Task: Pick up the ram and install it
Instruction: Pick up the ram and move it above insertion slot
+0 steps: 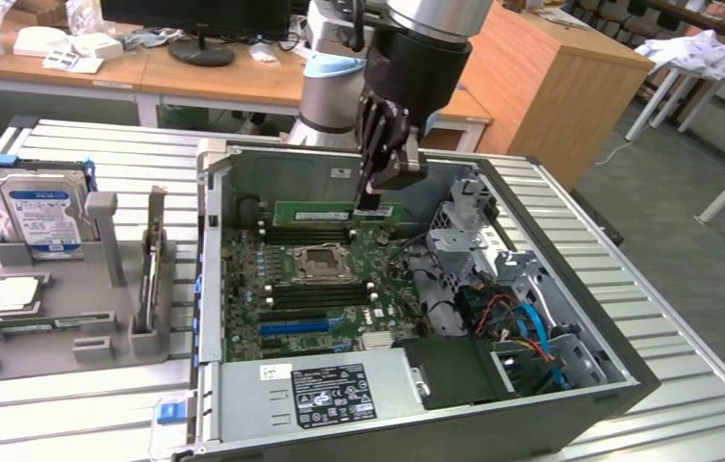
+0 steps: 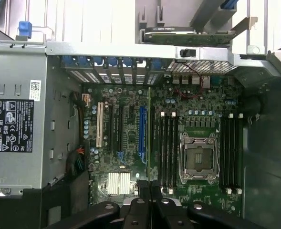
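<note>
The ram (image 1: 323, 212) is a thin green stick with a pale label, held level inside the open computer case (image 1: 600, 371), just above the motherboard's far black memory slots (image 1: 317, 234). My gripper (image 1: 369, 206) is shut on the ram's end at the exterior view's right. In the wrist view the ram (image 2: 149, 133) shows edge-on as a thin line running out from my gripper (image 2: 150, 188). It hangs over the board beside the memory slots (image 2: 166, 148), near the CPU socket (image 2: 197, 160).
A silver hard drive (image 1: 41, 217) stands in a grey fixture (image 1: 66, 332) at the exterior view's left. The case holds a power supply (image 1: 330, 395), a blue expansion slot (image 1: 296, 325), a drive cage (image 1: 465, 226) and loose cables (image 1: 516, 318).
</note>
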